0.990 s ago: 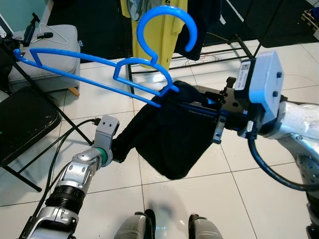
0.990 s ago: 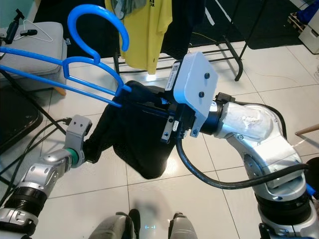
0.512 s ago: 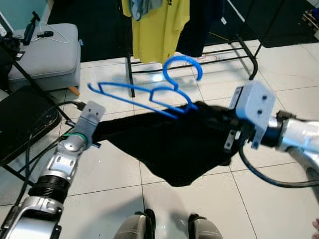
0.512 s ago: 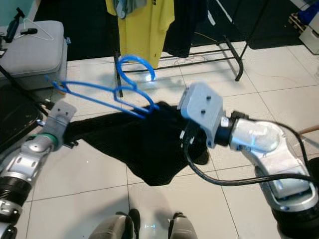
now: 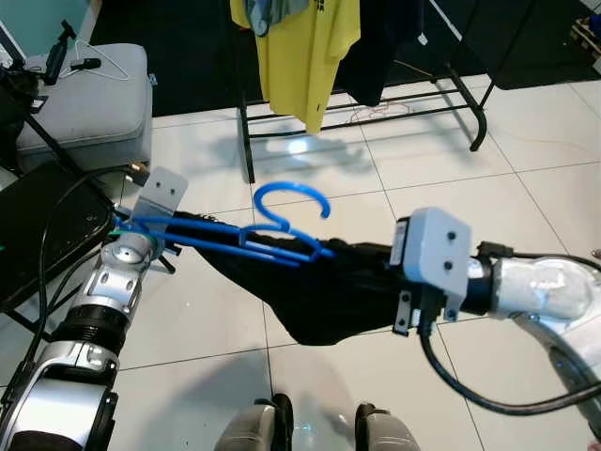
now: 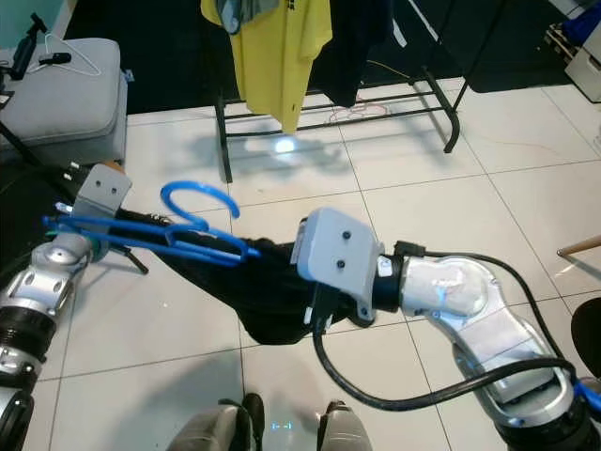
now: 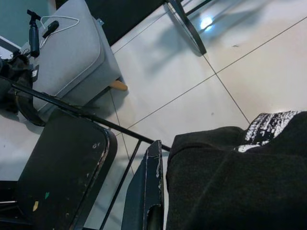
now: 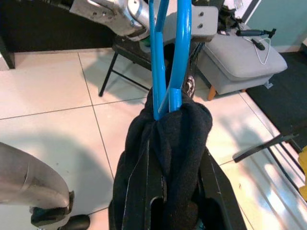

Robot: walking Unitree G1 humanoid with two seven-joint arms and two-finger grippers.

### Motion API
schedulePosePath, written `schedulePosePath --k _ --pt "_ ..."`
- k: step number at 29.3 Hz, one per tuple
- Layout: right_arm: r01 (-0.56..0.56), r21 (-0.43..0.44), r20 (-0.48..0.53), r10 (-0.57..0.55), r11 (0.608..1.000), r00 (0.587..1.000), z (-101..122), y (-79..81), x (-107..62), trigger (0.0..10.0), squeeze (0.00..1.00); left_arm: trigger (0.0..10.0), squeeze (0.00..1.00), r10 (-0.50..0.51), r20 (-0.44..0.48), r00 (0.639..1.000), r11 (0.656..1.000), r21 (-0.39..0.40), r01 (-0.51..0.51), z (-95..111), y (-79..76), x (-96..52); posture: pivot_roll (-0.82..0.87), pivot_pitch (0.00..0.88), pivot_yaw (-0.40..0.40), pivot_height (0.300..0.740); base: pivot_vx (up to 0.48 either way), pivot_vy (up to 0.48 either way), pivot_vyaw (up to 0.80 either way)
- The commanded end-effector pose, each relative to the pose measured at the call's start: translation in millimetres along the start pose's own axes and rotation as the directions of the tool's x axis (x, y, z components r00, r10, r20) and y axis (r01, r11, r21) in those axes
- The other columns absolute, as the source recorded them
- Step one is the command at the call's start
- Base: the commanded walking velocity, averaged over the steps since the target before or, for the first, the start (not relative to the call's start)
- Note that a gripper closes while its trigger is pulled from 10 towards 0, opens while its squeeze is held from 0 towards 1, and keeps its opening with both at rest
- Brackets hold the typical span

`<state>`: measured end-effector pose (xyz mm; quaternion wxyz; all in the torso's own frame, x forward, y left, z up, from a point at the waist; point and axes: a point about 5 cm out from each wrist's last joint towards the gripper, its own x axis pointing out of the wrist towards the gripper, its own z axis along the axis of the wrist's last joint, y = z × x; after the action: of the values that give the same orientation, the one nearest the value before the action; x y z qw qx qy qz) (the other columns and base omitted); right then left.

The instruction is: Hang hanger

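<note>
A blue plastic hanger (image 5: 246, 240) lies nearly level between my two arms, low over the floor, its hook (image 5: 293, 199) pointing up. A black garment (image 5: 324, 287) is threaded on it and sags beneath. My right gripper (image 8: 175, 203) is shut on the bunched garment at the hanger's near end, with the blue bars (image 8: 165, 62) running away from it. My left gripper (image 5: 153, 232) holds the garment. One of its black fingers (image 7: 152, 184) presses against the black cloth (image 7: 240, 187), and the other is hidden.
A black clothes rack (image 5: 441, 89) stands ahead with a yellow shirt (image 5: 305, 47) and dark clothes on it. A grey ottoman (image 5: 84, 94) with a white wire hanger is at the far left. A black folding chair (image 5: 42, 240) stands beside my left arm.
The right arm has come down and the left has risen, bringing the hanger from high and tilted to low and nearly level. The garment now hangs stretched between the two grippers, and the left arm has swung outward.
</note>
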<state>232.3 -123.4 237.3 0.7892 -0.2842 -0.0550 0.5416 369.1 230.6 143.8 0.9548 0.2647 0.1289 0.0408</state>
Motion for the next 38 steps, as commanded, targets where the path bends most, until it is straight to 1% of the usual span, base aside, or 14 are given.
schedulePosePath --k 1,2,4,5,8,17,21,24,25,26,29,33,35,38 --pt "-0.039 -0.019 -0.033 0.038 0.999 0.999 -5.4 8.4 2.4 10.0 0.0 10.0 0.0 0.017 0.033 0.999 1.0 -0.013 -0.017 7.7 4.3 0.5 -0.12 0.116 0.139 0.74 0.0 0.0 0.0" --pt "-0.039 -0.019 -0.033 0.038 0.999 0.999 -5.4 8.4 2.4 10.0 0.0 10.0 0.0 0.017 0.033 0.999 1.0 -0.013 -0.017 7.7 4.3 0.5 -0.12 0.116 0.139 0.74 0.0 0.0 0.0" --pt "-0.042 -0.042 -0.089 0.038 0.998 0.995 -13.2 11.7 2.8 10.0 0.0 10.0 0.0 0.014 0.07 0.997 1.0 -0.014 -0.013 17.8 5.3 1.5 -0.12 0.118 0.139 0.74 0.0 0.0 0.0" --pt "-0.042 -0.042 -0.089 0.038 0.998 0.995 -13.2 11.7 2.8 10.0 0.0 10.0 0.0 0.014 0.07 0.997 1.0 -0.014 -0.013 17.8 5.3 1.5 -0.12 0.118 0.139 0.74 0.0 0.0 0.0" --pt "0.0 -0.07 -0.137 -0.009 0.998 0.991 -18.0 9.9 0.1 10.0 0.0 10.0 0.0 0.017 0.079 0.997 1.0 0.003 -0.018 21.0 7.4 5.0 -0.12 0.122 0.147 0.74 0.0 0.0 0.0" --pt "0.048 -0.084 -0.153 -0.061 0.995 0.986 -16.4 9.3 -7.0 10.0 0.0 10.0 0.0 0.052 0.069 0.996 0.998 0.028 -0.054 25.1 16.8 11.3 -0.12 0.127 0.157 0.74 0.0 0.0 0.0" --pt "0.083 -0.103 -0.162 -0.099 0.991 0.982 -18.2 4.8 -10.6 10.0 0.0 10.0 0.0 0.057 0.071 0.996 0.998 0.028 -0.059 26.3 18.8 11.8 -0.12 0.129 0.157 0.74 0.0 0.0 0.0" --pt "0.166 -0.109 -0.199 -0.185 0.98 0.962 -31.8 -7.2 -17.1 10.0 0.0 10.0 0.0 0.057 0.075 0.996 0.998 0.023 -0.059 26.5 18.7 12.3 -0.13 0.129 0.156 0.74 0.0 0.0 0.0" --pt "0.176 -0.104 -0.248 -0.197 0.979 0.949 -46.9 -7.9 -19.4 10.0 0.0 10.0 0.0 0.054 0.076 0.996 0.998 0.019 -0.055 26.3 17.8 12.9 -0.12 0.131 0.156 0.74 0.0 0.0 0.0" --pt "0.174 -0.092 -0.264 -0.193 0.98 0.945 -53.0 -7.3 -19.1 10.0 0.0 10.0 0.0 0.052 0.076 0.996 0.998 0.019 -0.054 26.2 17.4 13.0 -0.12 0.131 0.155 0.74 0.0 0.0 0.0" --pt "0.17 -0.072 -0.275 -0.183 0.983 0.944 -58.9 -6.3 -17.1 10.0 0.0 10.0 0.0 0.052 0.076 0.996 0.998 0.018 -0.053 26.3 17.7 13.3 -0.12 0.13 0.152 0.74 0.0 0.0 0.0" --pt "0.163 -0.052 -0.269 -0.171 0.985 0.948 -60.6 -5.7 -14.7 10.0 0.0 10.0 0.0 0.057 0.076 0.995 0.998 0.017 -0.058 26.4 19.9 13.5 -0.11 0.13 0.15 0.74 0.0 0.0 0.0" --pt "0.151 -0.021 -0.26 -0.151 0.988 0.954 -61.0 -4.7 -13.6 10.0 0.0 10.0 0.0 0.068 0.074 0.995 0.998 0.013 -0.069 26.4 24.1 13.4 -0.11 0.13 0.148 0.74 0.0 0.0 0.0" --pt "0.139 -0.024 -0.271 -0.14 0.99 0.952 -63.1 -4.5 -14.3 10.0 0.0 10.0 0.0 0.074 0.075 0.994 0.997 0.012 -0.075 26.4 26.1 13.4 -0.11 0.13 0.147 0.74 0.0 0.0 0.0"
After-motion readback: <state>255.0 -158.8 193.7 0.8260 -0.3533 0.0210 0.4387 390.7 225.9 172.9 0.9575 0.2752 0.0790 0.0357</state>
